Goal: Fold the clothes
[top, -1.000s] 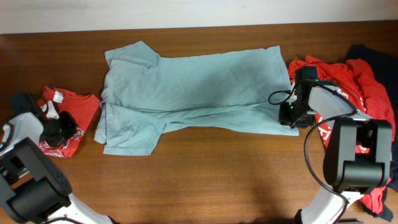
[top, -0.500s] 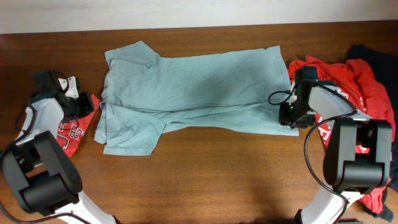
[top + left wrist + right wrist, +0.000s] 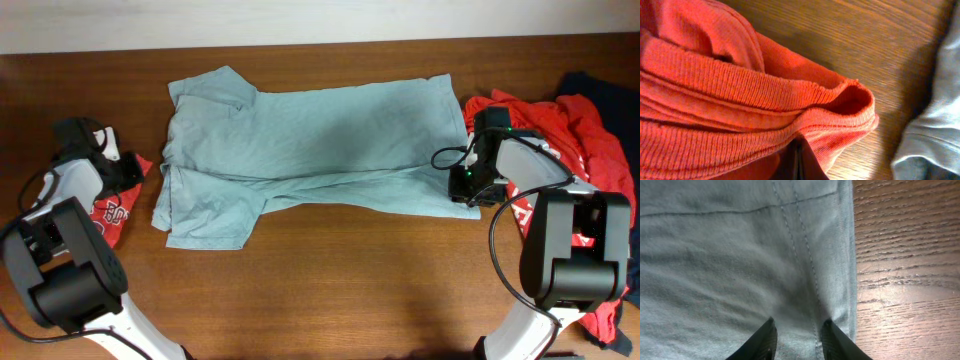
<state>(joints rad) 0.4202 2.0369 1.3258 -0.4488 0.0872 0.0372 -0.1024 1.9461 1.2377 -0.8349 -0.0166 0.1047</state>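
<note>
Presently, my left claw (image 3: 799, 162) is clamped on the red shirt (image 3: 715, 100), to hold it clear of the grey-blue shirt (image 3: 310, 140); my right claw (image 3: 797, 335), tips slightly apart, straddles that shirt's hem (image 3: 844, 255), placed for a pinch.

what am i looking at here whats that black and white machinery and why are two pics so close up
These are two robot arms at a wooden table, meant to fold clothes. One picture looks down from above; the two close-ups come from cameras on each wrist. A pale grey-blue T-shirt lies spread in the middle, a red T-shirt at the left, a heap of red and dark navy clothes at the right. The left end effector is pinched shut on the red T-shirt's edge. The right end effector sits at the grey-blue shirt's hem, fingers apart.
</note>
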